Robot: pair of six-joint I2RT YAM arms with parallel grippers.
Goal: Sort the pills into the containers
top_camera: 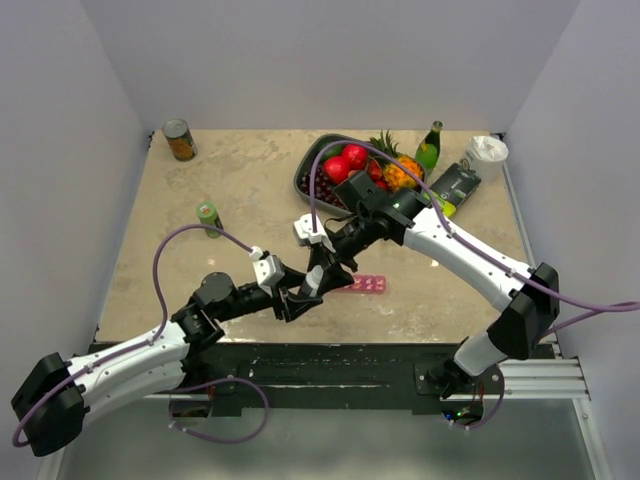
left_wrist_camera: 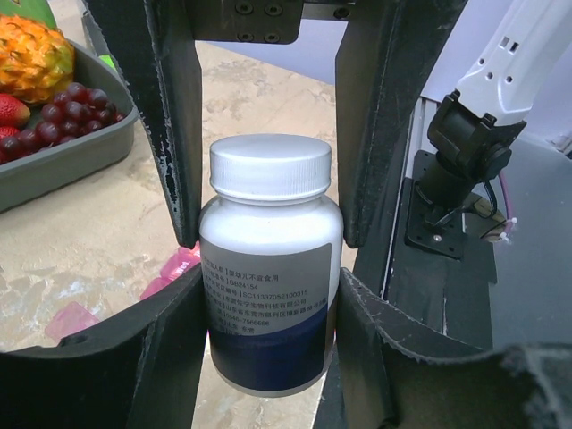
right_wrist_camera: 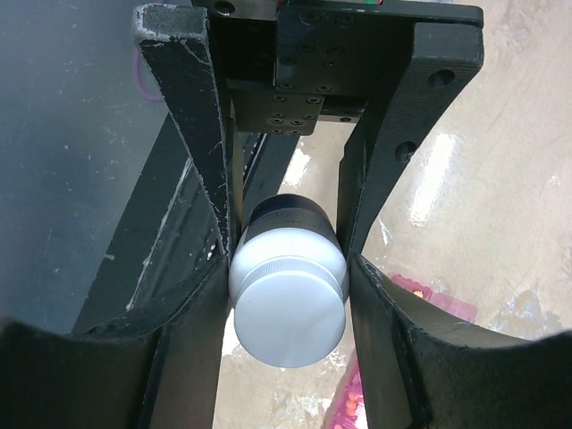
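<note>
Fingertips (right_wrist_camera: 375, 322) of the right end effector (right_wrist_camera: 288, 277) sit against either side of the body just below the pale cap (right_wrist_camera: 288, 317), so it reads as clenched on the body. The cap tops a white bottle (left_wrist_camera: 268, 259) whose body is grasped from the opposite side by the left end effector (left_wrist_camera: 268, 299). The two arms meet nose to nose, with the bottle lifted off the surface (top_camera: 200, 270) close to its near edge and a little left of the middle. The bottle seems tilted rather than upright, though how far is hard to say. Just beside that meeting point lies the pink strip of containers (top_camera: 365, 284), flat on the surface near the near edge and slightly right of the middle. It shows only as pink slivers behind the bottle in both wrist views, and I cannot tell whether its lids are open. Toward the far edge stands the grey fruit tray (top_camera: 305, 185), well apart from the work. The step in hand looks like passing the bottle from the left end effector to the right, and that is where trouble could start. If the left grasp opens too soon, the whole bottle may fall. If the right pads hold the body too lightly, they may slip off it. If the cap comes free while the bottle leans, pills could spill across the surface or over its near edge, missing the containers.
</note>
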